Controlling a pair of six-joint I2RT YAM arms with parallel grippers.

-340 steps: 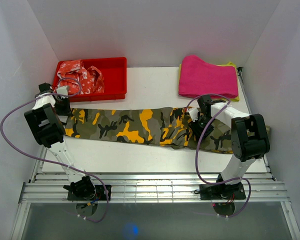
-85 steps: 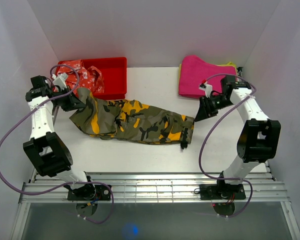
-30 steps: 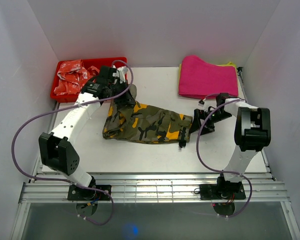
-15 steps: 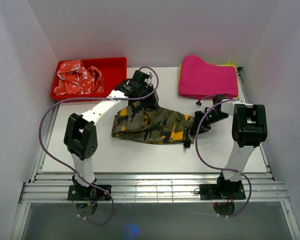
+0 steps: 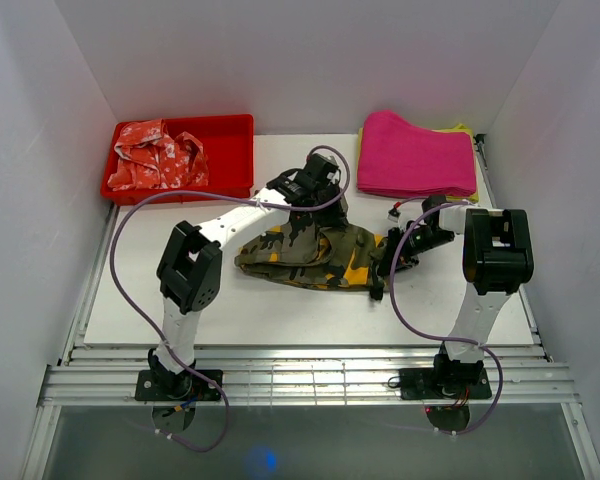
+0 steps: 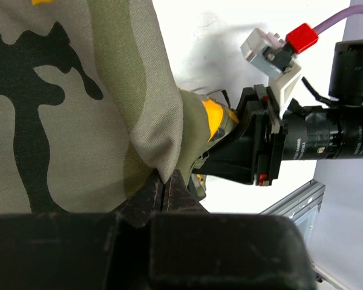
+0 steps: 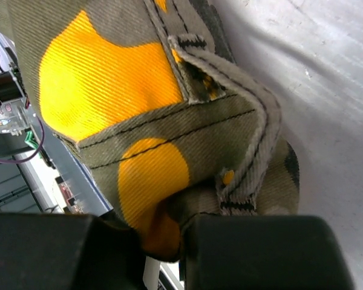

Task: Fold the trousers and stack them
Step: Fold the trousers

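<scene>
The left gripper (image 6: 163,183) is pinching a fold of the trousers (image 5: 305,255), jaws closed down to a sliver. The right gripper (image 7: 162,232) is clamping narrow on the belt-loop end, cloth bunching between its fingers. The trousers are lying doubled over in the middle of the table (image 5: 180,300), long axis running left to right, belt-loop end pointing right.

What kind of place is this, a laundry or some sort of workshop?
Probably a robot test booth: plain white walls box in one table, two cabled arms stand on a metal rail, working camouflage trousers.
</scene>
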